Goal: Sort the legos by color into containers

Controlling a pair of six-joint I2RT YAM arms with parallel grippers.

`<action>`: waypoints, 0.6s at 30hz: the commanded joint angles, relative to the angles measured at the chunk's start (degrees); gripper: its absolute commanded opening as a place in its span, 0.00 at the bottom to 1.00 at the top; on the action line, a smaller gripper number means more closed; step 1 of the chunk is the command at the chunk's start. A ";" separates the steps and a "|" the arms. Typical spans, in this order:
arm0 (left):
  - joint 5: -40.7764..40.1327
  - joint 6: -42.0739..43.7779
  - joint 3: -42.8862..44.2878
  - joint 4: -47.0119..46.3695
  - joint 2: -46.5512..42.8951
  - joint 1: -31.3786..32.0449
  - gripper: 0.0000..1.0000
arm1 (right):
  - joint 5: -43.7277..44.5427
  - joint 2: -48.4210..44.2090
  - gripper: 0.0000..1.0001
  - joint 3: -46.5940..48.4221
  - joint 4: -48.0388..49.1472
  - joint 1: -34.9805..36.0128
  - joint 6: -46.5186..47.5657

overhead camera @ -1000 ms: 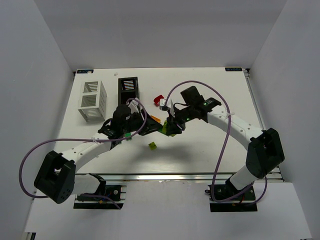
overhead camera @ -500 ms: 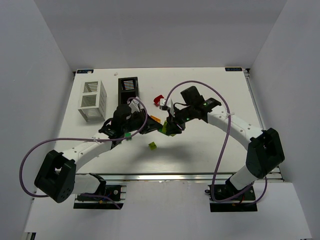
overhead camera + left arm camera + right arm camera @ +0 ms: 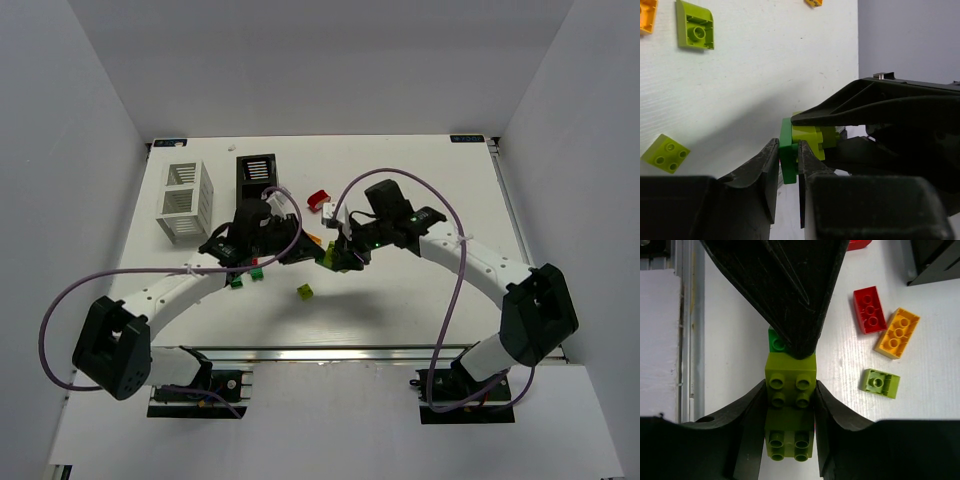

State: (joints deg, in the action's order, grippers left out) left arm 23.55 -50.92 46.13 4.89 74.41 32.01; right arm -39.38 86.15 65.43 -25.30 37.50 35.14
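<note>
Newly shut left gripper pinching dark green brick, right gripper part-open clamping yellow-green bricks over table middle, poised to split colors.

Glossy plastic dark green brick and yellow-green brick between matt black fingers; beyond the pincer, matt textured tabletop.

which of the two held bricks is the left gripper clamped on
The dark green brick: the left gripper pinches it, while the yellow-green brick against it sits in the right gripper.
</note>
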 commanded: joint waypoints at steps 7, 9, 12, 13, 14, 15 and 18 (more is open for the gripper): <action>-8.87 13.47 11.34 15.41 4.16 -3.53 0.01 | 0.44 -5.20 0.00 -3.11 -0.10 -2.07 0.20; -9.31 14.17 13.45 16.55 5.30 -3.97 0.00 | 0.53 -5.99 0.00 -3.64 0.25 -2.25 -0.15; -9.58 14.97 15.74 17.43 6.62 -4.94 0.00 | 0.18 -6.96 0.00 -3.99 0.95 -3.13 -0.68; -9.58 15.40 16.35 17.61 6.97 -5.37 0.00 | -0.08 -7.22 0.00 -4.17 1.13 -3.30 -0.94; -9.58 15.58 16.80 17.96 7.24 -5.55 0.00 | -0.17 -7.48 0.00 -4.17 1.39 -3.57 -1.12; -9.58 15.76 17.67 18.14 7.93 -5.73 0.00 | -0.35 -7.75 0.00 -4.26 1.83 -3.74 -1.30; -9.14 16.20 18.90 18.58 8.99 -6.26 0.00 | -1.14 -8.71 0.00 -4.34 2.71 -4.45 -2.35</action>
State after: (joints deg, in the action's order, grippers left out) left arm 16.95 -37.34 62.33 21.04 83.26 26.04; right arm -38.35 79.53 61.25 -22.28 33.65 34.30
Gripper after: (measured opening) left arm 0.276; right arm 0.428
